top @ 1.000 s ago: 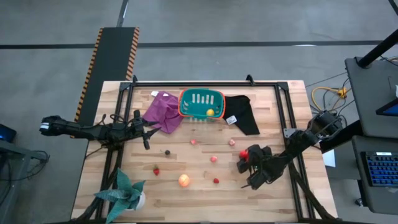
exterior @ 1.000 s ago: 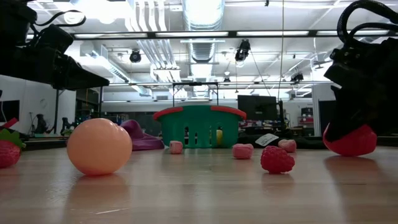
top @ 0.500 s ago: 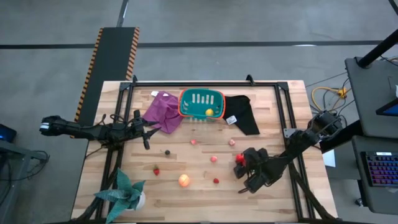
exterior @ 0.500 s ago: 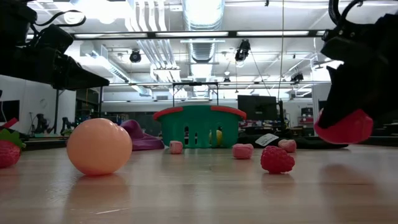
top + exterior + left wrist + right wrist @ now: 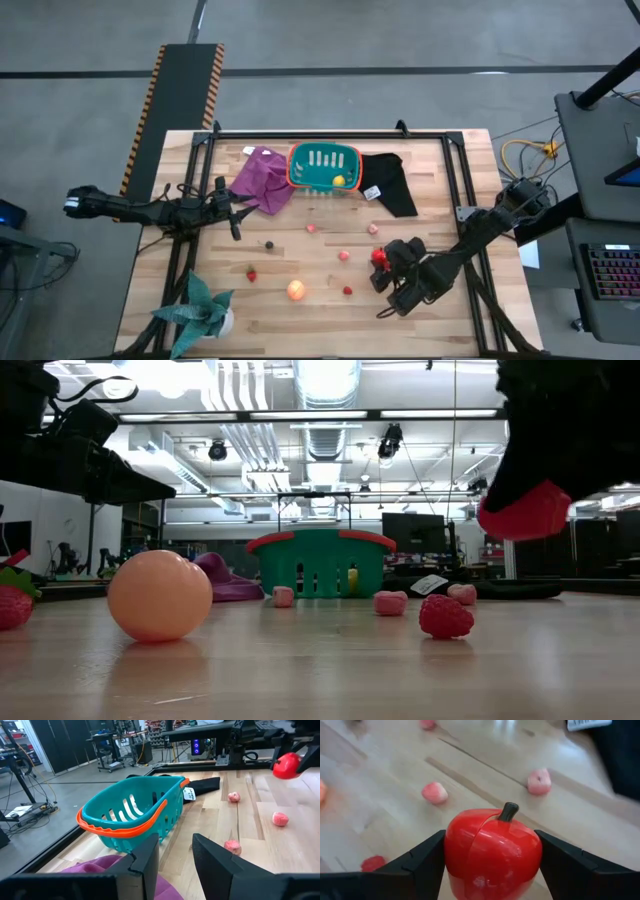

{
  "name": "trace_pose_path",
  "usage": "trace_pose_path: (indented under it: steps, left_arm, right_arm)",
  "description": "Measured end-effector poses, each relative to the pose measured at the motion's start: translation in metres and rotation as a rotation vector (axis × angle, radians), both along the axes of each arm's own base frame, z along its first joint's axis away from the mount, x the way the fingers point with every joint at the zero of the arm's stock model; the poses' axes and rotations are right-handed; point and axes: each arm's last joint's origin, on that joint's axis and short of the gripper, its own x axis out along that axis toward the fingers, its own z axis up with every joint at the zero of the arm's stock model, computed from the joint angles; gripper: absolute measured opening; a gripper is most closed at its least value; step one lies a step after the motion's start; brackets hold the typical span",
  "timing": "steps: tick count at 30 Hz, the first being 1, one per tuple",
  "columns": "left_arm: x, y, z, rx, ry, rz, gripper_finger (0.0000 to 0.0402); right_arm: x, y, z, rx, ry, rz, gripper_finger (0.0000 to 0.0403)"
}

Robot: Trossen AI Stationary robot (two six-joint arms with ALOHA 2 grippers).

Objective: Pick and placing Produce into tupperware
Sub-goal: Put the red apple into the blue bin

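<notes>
My right gripper (image 5: 383, 262) is shut on a red pepper-like piece (image 5: 492, 852) with a dark stem and hangs over the table's right half. The piece also shows in the low view (image 5: 523, 512), above the tabletop. The teal tupperware (image 5: 325, 167) with an orange rim stands at the far middle, a yellow piece (image 5: 338, 181) lying inside it. An orange-peach ball (image 5: 295, 290), small red pieces (image 5: 251, 274) and pink pieces (image 5: 343, 255) lie loose on the wood. My left gripper (image 5: 236, 214) waits open beside the purple cloth, left of the tupperware. My right gripper pinches the red piece between its two fingers (image 5: 420, 862), one on each of its opposite sides (image 5: 451, 855). The fingers slant downward. The piece is lifted clear of the table, and its stem (image 5: 508, 812) sticks out clear of the fingers.
A purple cloth (image 5: 262, 178) lies left of the tupperware and a black cloth (image 5: 392, 182) with a white tag right of it. A green spiky plant (image 5: 205, 310) stands at the near left corner. Metal rails run along the table's sides.
My right gripper has risen with the red piece, taking it from just above the wood to well clear of it. It has also gone a little toward the table's left edge and rolled somewhat. Its hold on the piece is the same.
</notes>
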Motion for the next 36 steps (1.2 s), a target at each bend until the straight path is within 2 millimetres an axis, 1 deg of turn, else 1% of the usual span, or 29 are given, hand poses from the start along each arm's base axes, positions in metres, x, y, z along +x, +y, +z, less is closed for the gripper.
trace_pose_path:
  steps: [4, 8, 13, 20, 26, 36]
  left_arm:
    - [0.0, 0.0, 0.0, 0.0, -0.001, 0.0, 0.0105]
    - [0.0, 0.0, 0.0, 0.0, -0.002, 0.0, 0.0105]
    - [0.0, 0.0, 0.0, 0.0, -0.002, 0.0, 0.0105]
    - [0.0, 0.0, 0.0, 0.0, -0.003, 0.0, 0.0105]
    - [0.0, 0.0, 0.0, 0.0, -0.003, 0.0, 0.0105]
    - [0.0, 0.0, 0.0, 0.0, -0.003, 0.0, 0.0105]
  right_arm:
    - [0.006, 0.002, 0.013, -0.043, 0.012, 0.047, 0.0265]
    - [0.009, 0.0, 0.029, -0.129, 0.041, 0.06, 0.0265]
    - [0.013, -0.009, 0.049, -0.229, 0.113, 0.083, 0.0265]
    - [0.033, -0.023, 0.072, -0.304, 0.181, 0.172, 0.0265]
    - [0.047, -0.035, 0.089, -0.357, 0.23, 0.239, 0.0265]
    - [0.063, -0.057, 0.107, -0.427, 0.293, 0.31, 0.0265]
